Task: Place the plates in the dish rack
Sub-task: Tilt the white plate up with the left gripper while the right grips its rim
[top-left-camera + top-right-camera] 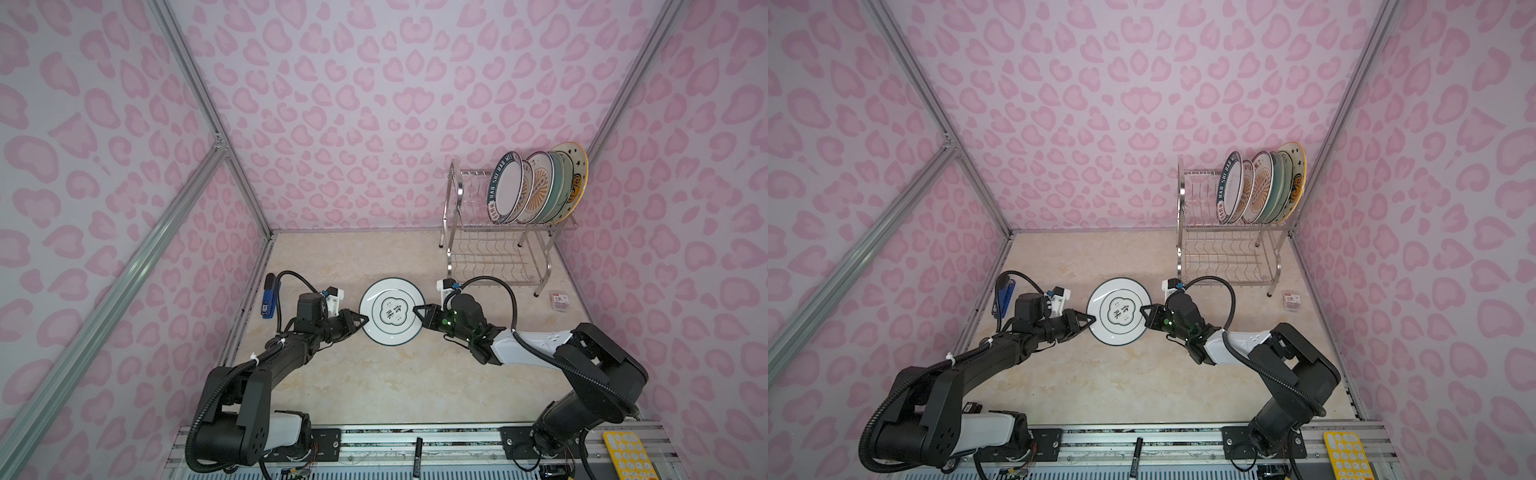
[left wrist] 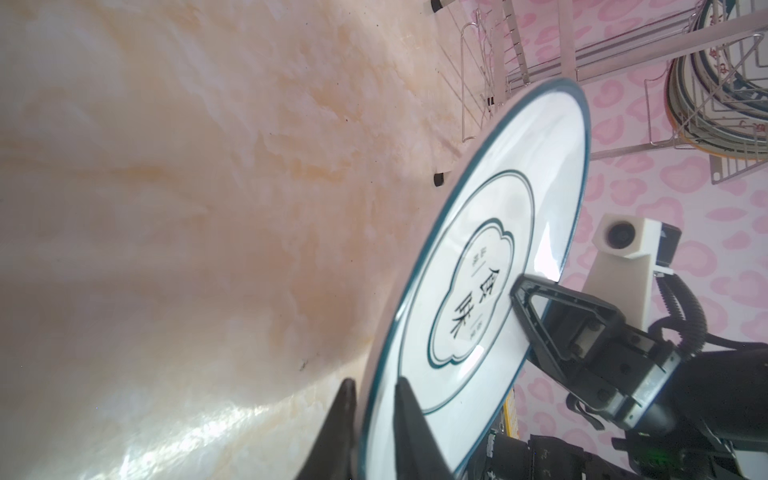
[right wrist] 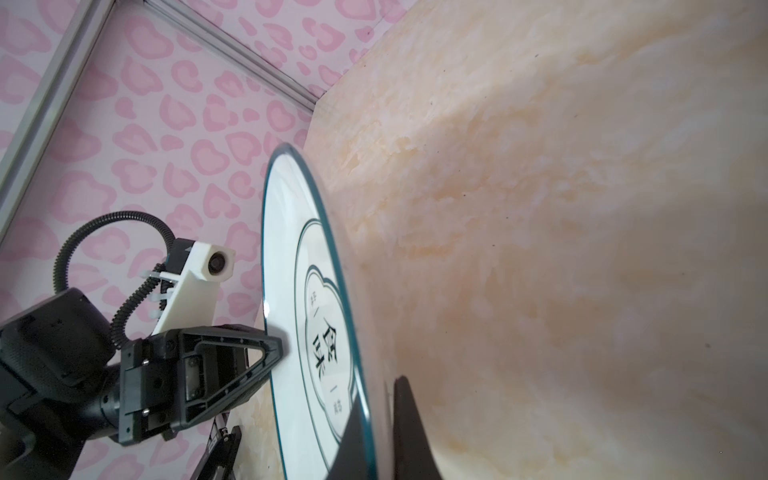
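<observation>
A white plate (image 1: 392, 311) (image 1: 1119, 311) with a teal rim and a centre emblem hangs roughly level just above the table, between both grippers. My right gripper (image 1: 417, 309) (image 3: 380, 390) is shut on its right rim, one finger on the face and one underneath. My left gripper (image 1: 365, 319) (image 2: 376, 380) straddles the opposite rim with its jaws slightly parted. The dish rack (image 1: 498, 249) (image 1: 1225, 253) stands at the back right. Several plates (image 1: 540, 187) (image 1: 1262, 187) stand on edge in its upper tier; the lower tier holds nothing.
A blue stapler-like tool (image 1: 270, 297) lies by the left wall. A small red-and-white box (image 1: 560, 301) sits right of the rack. On the front rail are a black marker (image 1: 417, 455) and a yellow pad (image 1: 627, 455). Pink patterned walls enclose the table.
</observation>
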Motion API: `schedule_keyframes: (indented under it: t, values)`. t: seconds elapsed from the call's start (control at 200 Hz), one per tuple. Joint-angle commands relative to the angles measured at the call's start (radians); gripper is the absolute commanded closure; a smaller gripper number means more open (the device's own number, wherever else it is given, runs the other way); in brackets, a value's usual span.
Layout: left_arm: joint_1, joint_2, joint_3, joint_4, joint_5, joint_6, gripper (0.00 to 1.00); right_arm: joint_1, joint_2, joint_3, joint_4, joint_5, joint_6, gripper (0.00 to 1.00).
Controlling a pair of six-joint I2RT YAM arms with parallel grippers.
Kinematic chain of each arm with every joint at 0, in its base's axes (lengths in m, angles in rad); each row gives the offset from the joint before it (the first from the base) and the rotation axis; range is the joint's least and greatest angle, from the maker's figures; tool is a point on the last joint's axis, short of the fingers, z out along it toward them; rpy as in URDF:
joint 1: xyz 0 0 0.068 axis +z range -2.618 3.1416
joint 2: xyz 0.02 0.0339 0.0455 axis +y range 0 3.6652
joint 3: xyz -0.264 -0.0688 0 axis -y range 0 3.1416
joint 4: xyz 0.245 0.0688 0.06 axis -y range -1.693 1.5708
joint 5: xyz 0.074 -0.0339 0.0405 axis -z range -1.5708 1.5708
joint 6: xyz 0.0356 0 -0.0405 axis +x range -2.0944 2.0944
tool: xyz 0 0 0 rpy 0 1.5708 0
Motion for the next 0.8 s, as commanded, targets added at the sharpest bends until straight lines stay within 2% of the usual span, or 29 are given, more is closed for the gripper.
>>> schedule_keyframes:
  t: [0.0, 0.015, 0.045, 0.16, 0.52, 0.62, 0.685, 0.795]
  values:
    - [0.001, -0.021, 0.024, -0.041, 0.003, 0.043, 0.65, -0.007, -0.005, 0.000, -0.017, -0.054, -0.065, 1.00]
    - [-0.001, -0.023, 0.026, -0.042, 0.003, 0.044, 0.60, -0.010, -0.005, 0.000, -0.017, -0.060, -0.068, 1.00]
    - [0.000, -0.026, 0.028, -0.042, 0.003, 0.043, 0.57, -0.012, -0.007, 0.000, -0.013, -0.073, -0.072, 1.00]
    - [0.000, -0.033, 0.037, -0.046, 0.000, 0.042, 0.52, -0.023, -0.014, -0.002, 0.007, -0.122, -0.082, 1.00]
    - [-0.005, -0.036, 0.037, -0.046, -0.013, 0.049, 0.52, -0.023, -0.002, 0.009, 0.062, -0.190, -0.058, 1.00]
    - [-0.008, -0.039, 0.041, -0.043, -0.012, 0.044, 0.62, -0.020, 0.012, 0.013, 0.081, -0.196, -0.048, 1.00]
    - [-0.008, -0.042, 0.043, -0.043, -0.012, 0.043, 0.76, -0.019, 0.020, 0.017, 0.087, -0.197, -0.044, 1.00]
    - [-0.009, -0.043, 0.049, -0.043, -0.013, 0.037, 0.89, -0.017, 0.026, 0.018, 0.086, -0.202, -0.044, 1.00]
